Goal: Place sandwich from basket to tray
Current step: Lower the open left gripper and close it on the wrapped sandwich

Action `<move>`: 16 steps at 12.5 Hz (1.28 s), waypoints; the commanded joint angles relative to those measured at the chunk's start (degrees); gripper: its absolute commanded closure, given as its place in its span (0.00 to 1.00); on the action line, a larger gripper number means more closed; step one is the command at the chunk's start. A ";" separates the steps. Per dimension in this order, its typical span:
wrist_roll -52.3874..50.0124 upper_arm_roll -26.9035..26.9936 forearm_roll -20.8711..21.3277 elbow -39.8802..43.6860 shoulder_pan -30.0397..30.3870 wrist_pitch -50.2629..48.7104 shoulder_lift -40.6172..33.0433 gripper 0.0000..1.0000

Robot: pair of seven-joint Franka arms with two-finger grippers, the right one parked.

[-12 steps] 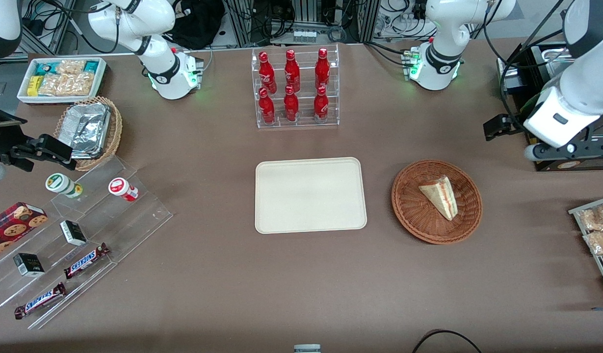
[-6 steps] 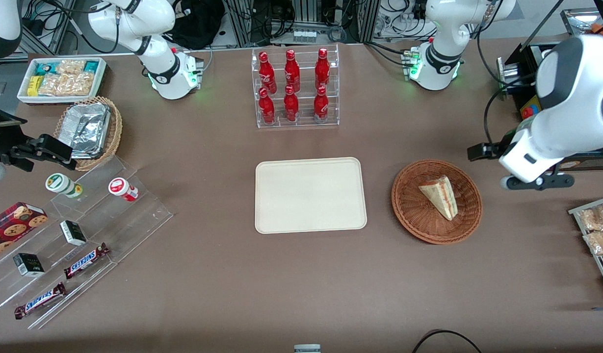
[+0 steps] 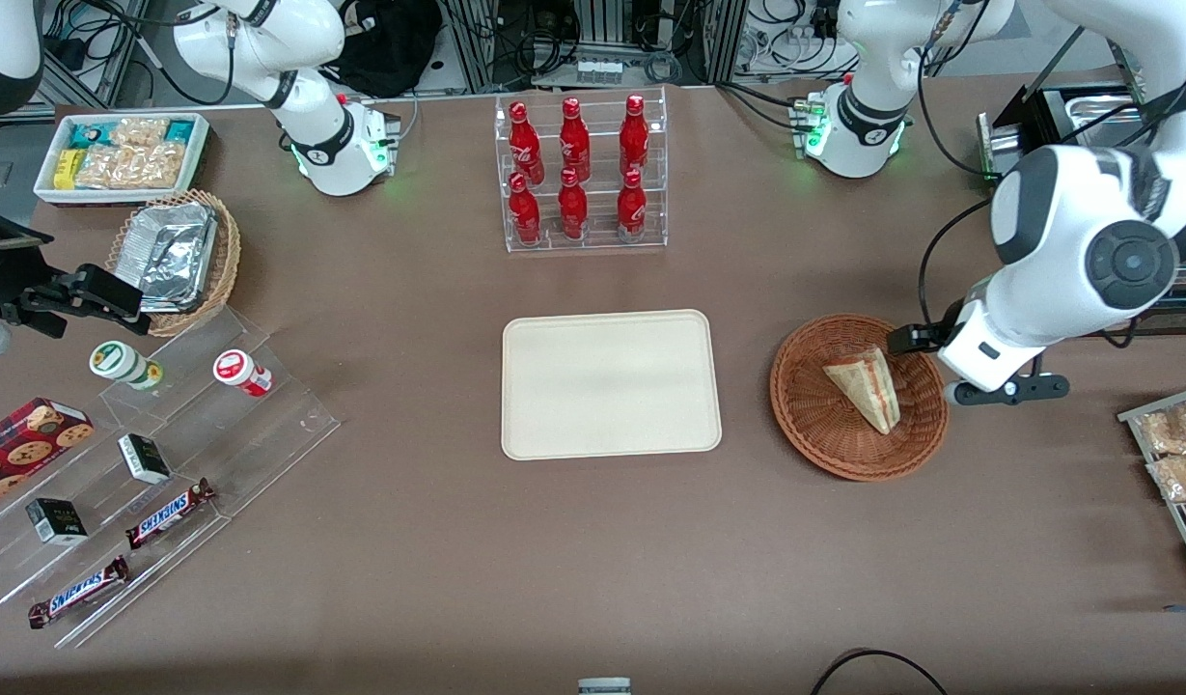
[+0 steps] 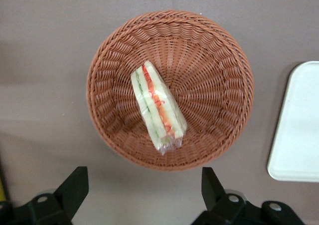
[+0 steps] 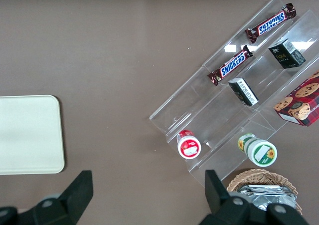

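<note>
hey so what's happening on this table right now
The left arm's gripper hangs open above the table beside the round reddish-brown wicker basket, on the side toward the working arm's end, holding nothing. The triangular white-bread sandwich wedge with red, yellow and green filling lies in that basket, untouched. The flat cream rectangular tray sits beside the basket toward the parked arm's end with nothing on it. So the sandwich has not yet been picked up.

Woven wicker basket point(image 4: 219, 60), glossy film-wrapped sandwich point(image 4: 158, 108), matt smooth tray point(image 3: 612, 383)
</note>
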 commanded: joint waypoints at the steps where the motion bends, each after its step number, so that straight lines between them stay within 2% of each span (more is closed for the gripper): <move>1: -1.33 0.12 -0.16 -5.71 -0.39 6.72 -0.48 0.00; 5: -3.17 0.12 -0.08 -14.41 -0.48 18.75 -0.92 0.00; 7: -8.07 0.03 -0.08 -19.26 -0.66 26.59 -1.18 0.00; 13: -29.69 0.03 -0.08 -20.42 -2.15 28.89 0.48 0.00; 16: -36.82 0.03 -0.08 -20.33 -2.06 29.69 1.98 0.00</move>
